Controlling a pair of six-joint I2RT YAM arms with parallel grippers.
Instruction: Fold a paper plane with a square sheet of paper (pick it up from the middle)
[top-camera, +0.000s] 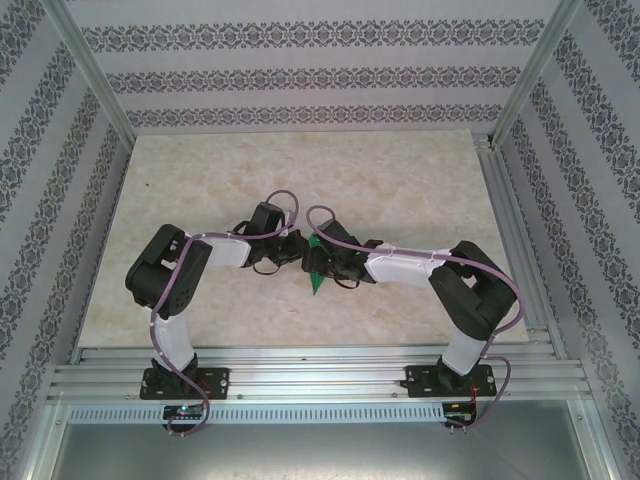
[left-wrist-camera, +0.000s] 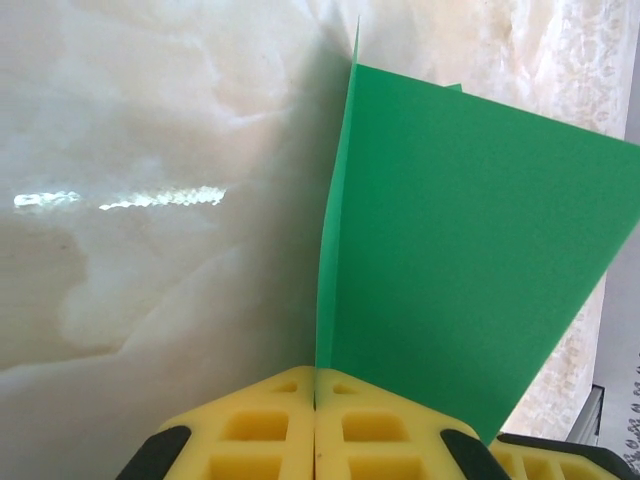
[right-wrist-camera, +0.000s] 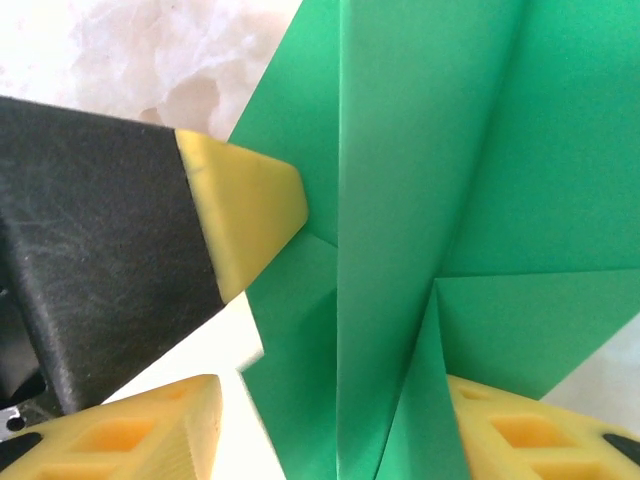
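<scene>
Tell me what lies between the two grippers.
The folded green paper lies between the left gripper and the right gripper in the top view; the left wrist view shows the left gripper shut on it.

Pale, glossy marble-patterned tabletop (top-camera: 400, 180), aluminium rail (top-camera: 320, 365) along near edge.

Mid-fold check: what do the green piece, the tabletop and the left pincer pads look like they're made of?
Green paper: thin matte paper, by its sharp creases and knife-thin edge. Tabletop: glossy marble-look slab, veined with a light glare; possibly laminate. Left pincer pads: yellow matte moulded plastic or rubber, with recessed pockets.
</scene>
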